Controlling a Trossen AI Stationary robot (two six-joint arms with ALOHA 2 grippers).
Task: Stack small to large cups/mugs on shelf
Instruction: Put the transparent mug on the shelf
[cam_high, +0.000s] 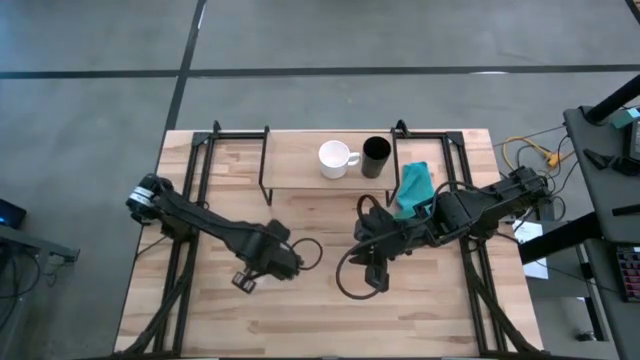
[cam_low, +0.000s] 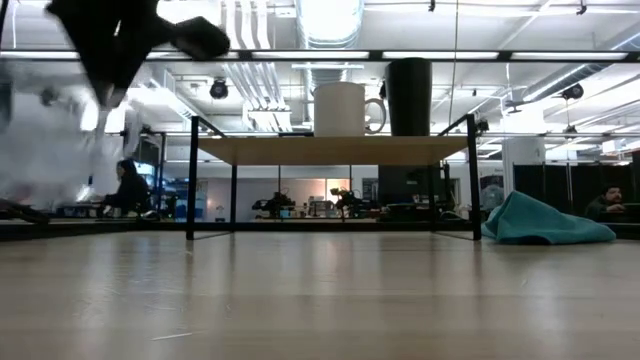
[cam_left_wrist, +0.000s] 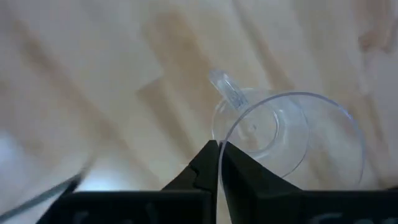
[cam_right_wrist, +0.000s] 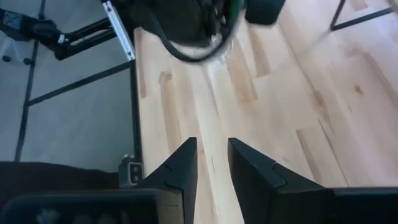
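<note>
Between the left hand (cam_left_wrist: 219, 163)'s pinched fingers, the clear glass cup (cam_left_wrist: 289, 140), rim cut off; right hand (cam_right_wrist: 211, 163) parted, empty.

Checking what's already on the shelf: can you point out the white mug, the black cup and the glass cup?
white mug (cam_high: 333, 158): high view, its open top.
black cup (cam_low: 409, 96): low view, middle of its side.
glass cup (cam_left_wrist: 292, 134): left wrist view, its clear wall, pinched at the rim by the left gripper (cam_left_wrist: 218, 163).

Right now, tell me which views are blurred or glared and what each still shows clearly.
Low view: the left arm and clear glass cup smear at the left edge, while the shelf, white mug and black cup stay crisp under bright ceiling lights. Left wrist view: tabletop soft, cup rim sharp. High view: even light.
</note>
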